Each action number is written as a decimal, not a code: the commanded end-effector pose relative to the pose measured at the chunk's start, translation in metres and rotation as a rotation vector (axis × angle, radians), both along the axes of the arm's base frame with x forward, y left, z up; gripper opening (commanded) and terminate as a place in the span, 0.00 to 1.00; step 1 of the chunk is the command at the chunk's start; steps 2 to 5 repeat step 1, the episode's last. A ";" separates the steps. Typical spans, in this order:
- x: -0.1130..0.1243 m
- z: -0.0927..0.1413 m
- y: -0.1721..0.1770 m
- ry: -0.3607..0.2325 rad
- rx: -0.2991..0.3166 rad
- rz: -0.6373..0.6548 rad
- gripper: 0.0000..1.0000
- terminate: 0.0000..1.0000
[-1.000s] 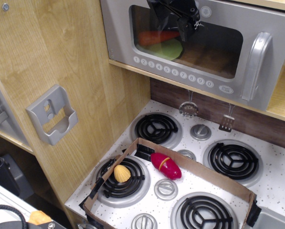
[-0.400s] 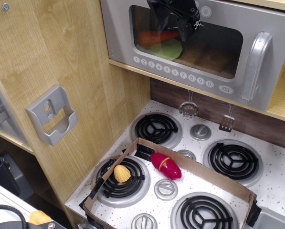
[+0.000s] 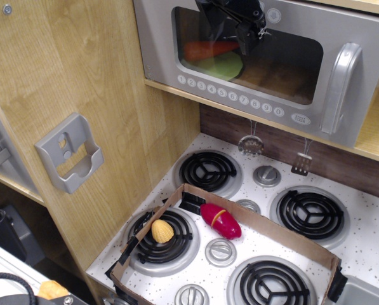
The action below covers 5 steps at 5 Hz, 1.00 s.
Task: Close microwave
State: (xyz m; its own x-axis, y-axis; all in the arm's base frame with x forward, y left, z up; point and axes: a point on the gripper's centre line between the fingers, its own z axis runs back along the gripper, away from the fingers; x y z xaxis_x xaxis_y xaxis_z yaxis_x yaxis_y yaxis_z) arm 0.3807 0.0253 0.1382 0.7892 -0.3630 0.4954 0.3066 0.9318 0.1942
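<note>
The microwave (image 3: 265, 60) is at the top, grey, with a grey door, a clear window, a row of round number buttons (image 3: 230, 95) and a silver vertical handle (image 3: 338, 86) on the right. The door lies across the microwave's front; I cannot tell whether it is fully flush. Through the window I see an orange carrot (image 3: 205, 49) on a green plate (image 3: 224, 65). My black gripper (image 3: 245, 35) hangs in front of the upper part of the window, left of the handle. Its fingers are dark and partly cut off by the frame's top.
A grey wall bracket (image 3: 70, 152) is on the wood panel at left. Below is a toy stove (image 3: 367, 216) with several burners and knobs. A cardboard frame (image 3: 265, 225) on it holds a red-yellow toy (image 3: 221, 220) and a yellow toy (image 3: 162, 231). Two small utensils (image 3: 251, 145) hang under the microwave.
</note>
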 end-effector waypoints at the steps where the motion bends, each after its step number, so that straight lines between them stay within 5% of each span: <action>1: -0.001 0.021 -0.005 -0.050 0.008 -0.004 1.00 1.00; 5: -0.001 0.021 -0.005 -0.050 0.008 -0.004 1.00 1.00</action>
